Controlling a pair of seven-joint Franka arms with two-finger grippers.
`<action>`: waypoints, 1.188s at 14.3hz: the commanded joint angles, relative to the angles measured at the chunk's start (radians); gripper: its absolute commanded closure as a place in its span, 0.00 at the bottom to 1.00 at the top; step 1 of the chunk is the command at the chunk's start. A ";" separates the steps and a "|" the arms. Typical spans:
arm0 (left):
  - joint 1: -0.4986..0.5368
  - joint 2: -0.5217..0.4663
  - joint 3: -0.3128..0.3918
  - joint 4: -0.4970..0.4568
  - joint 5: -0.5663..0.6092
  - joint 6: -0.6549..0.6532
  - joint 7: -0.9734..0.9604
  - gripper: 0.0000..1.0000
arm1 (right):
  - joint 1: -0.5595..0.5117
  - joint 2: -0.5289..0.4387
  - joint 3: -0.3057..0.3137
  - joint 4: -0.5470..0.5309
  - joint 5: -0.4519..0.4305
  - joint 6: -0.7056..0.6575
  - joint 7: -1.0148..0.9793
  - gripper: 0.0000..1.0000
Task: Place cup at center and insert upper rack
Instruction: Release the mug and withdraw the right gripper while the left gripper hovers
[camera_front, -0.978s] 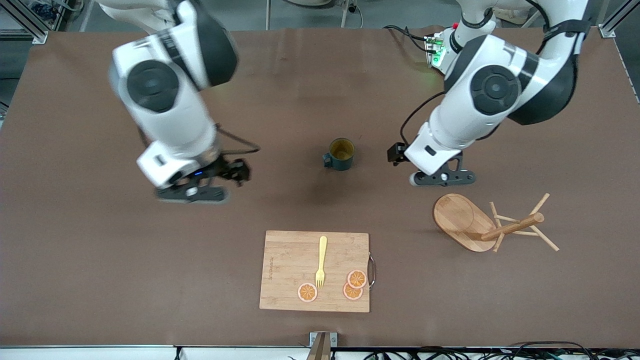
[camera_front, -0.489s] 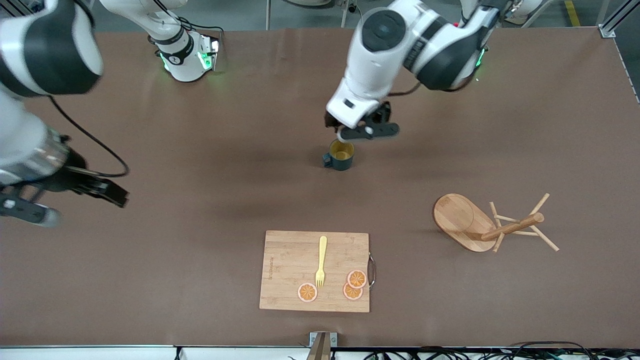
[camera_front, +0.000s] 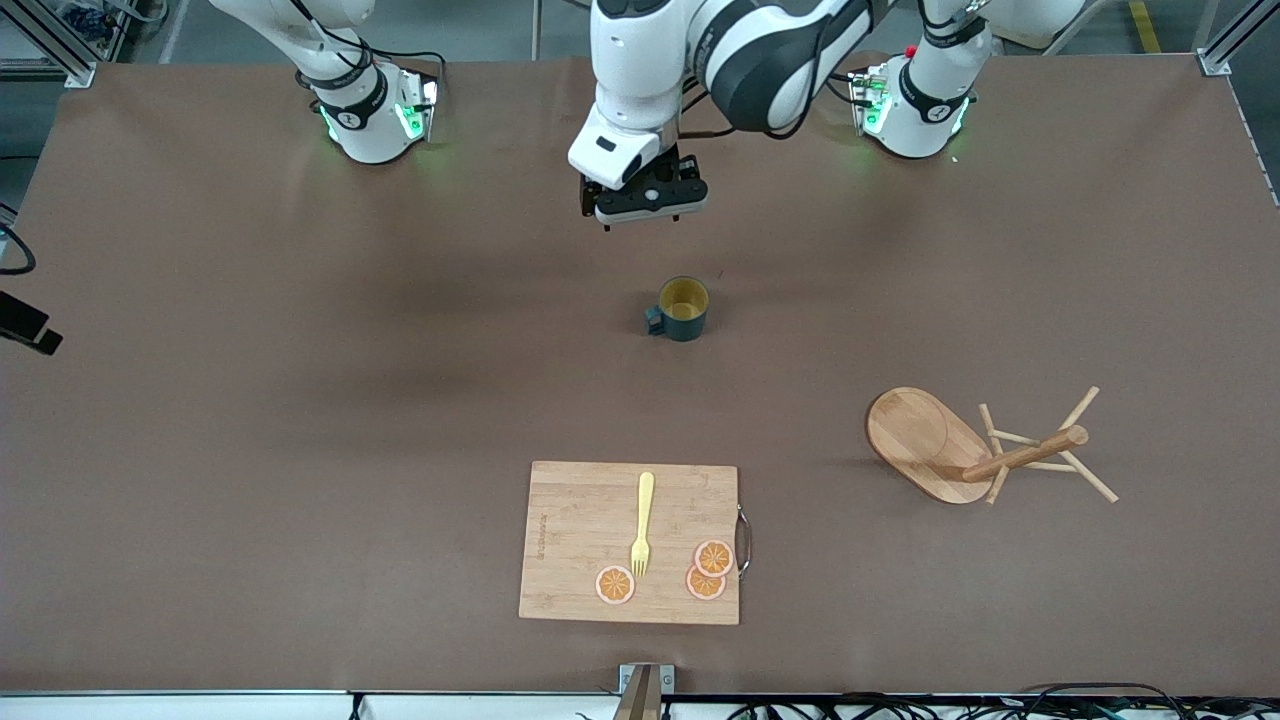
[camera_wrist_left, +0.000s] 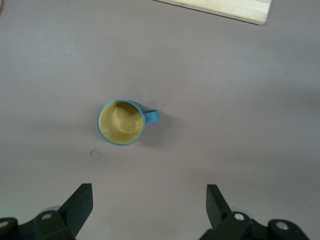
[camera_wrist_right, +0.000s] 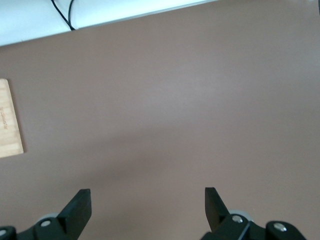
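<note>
Gaping empty, left tool (camera_front: 648, 205) and right tool (camera_wrist_right: 145, 200).

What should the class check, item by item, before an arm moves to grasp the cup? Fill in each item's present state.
1. Cup upright on the table, opening up: ok.
2. Left gripper open and holding nothing, over bare table near the robots' bases: ok.
3. Left gripper around the cup: not ok; the cup stands apart from its fingertips.
4. Right gripper open, waiting at the right arm's end of the table: ok.
5. Upper rack standing upright: ok; it stands on its base.
6. Cutting board clear of the cup: ok; it lies nearer the front camera.
</note>
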 joint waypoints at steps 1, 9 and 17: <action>-0.053 0.048 0.006 0.001 0.122 0.012 -0.161 0.00 | 0.039 -0.047 -0.011 -0.065 0.007 0.019 -0.004 0.00; -0.079 0.091 0.007 0.015 0.170 0.049 -0.205 0.01 | 0.145 -0.109 -0.163 -0.152 0.070 0.045 -0.076 0.00; -0.151 0.146 0.012 0.030 0.366 0.050 -0.396 0.02 | 0.171 -0.216 -0.159 -0.342 0.059 0.139 -0.081 0.00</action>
